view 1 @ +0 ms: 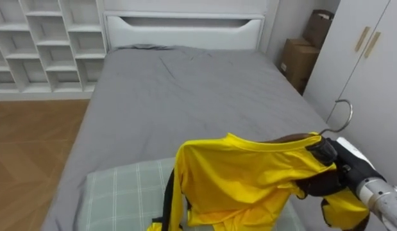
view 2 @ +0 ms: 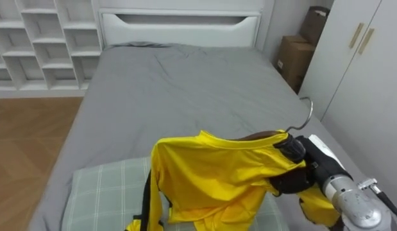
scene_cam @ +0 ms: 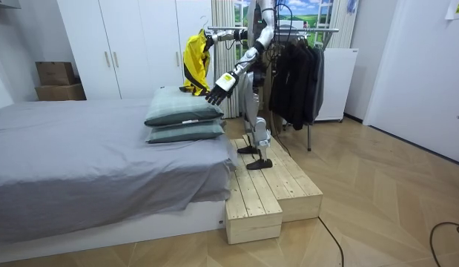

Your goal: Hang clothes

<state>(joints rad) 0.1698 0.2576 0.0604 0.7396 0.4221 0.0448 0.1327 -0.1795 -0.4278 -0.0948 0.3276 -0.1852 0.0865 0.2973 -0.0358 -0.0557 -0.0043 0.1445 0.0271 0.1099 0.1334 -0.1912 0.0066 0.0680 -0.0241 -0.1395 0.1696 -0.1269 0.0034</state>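
My right hand is clamped on the neck of the brown, metal-hooked hanger. The limp yellow cloth shirt drapes leftward from my grip. It is light and likely to slip, so the stiff neck is the best hold. My left hand hangs with relaxed fingers.

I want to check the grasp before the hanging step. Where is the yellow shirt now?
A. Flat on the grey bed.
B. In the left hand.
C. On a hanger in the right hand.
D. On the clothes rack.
C: the right hand is curled round the hanger that carries the yellow shirt; the left hand is open and empty.
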